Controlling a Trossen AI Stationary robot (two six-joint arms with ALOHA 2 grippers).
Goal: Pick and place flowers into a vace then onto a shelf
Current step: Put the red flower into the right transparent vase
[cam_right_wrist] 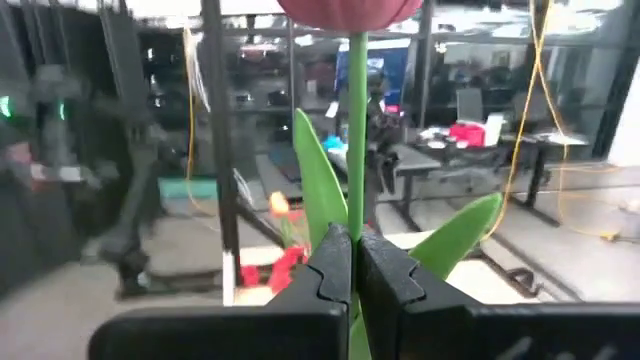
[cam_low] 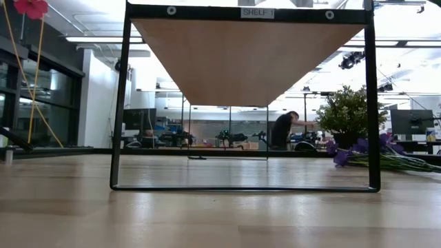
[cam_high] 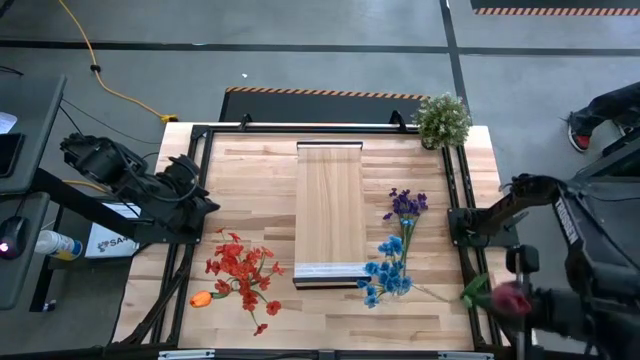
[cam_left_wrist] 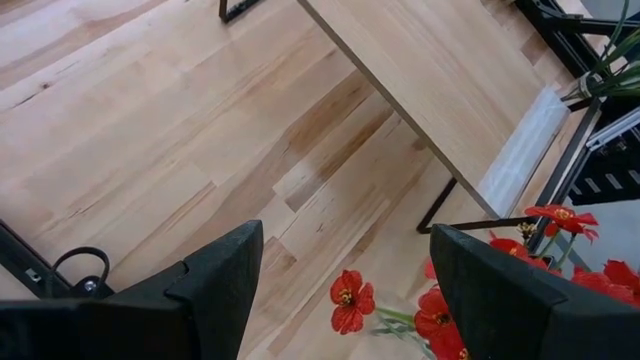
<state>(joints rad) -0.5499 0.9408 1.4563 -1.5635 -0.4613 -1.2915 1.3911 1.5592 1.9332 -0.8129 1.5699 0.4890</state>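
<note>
pick step in hand: right hand [cam_right_wrist: 352,262], off the desk [cam_high: 250,170] right of the shelf [cam_high: 330,205], is clamped on a dark-red flower [cam_high: 508,297] stem, no vase visible for it, while left hand [cam_left_wrist: 340,290] hangs wide and empty over red flowers [cam_high: 240,268] left of the shelf.

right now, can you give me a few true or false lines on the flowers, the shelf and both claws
1. The right claw is shut on the dark-red flower's stem. True.
2. The left claw holds a red flower. False: it is open and empty above the red flowers.
3. The blue flowers lie on top of the shelf. False: they lie on the table beside it.
4. The potted plant stands at a table corner. True.
5. The shelf top is bare. True.
</note>
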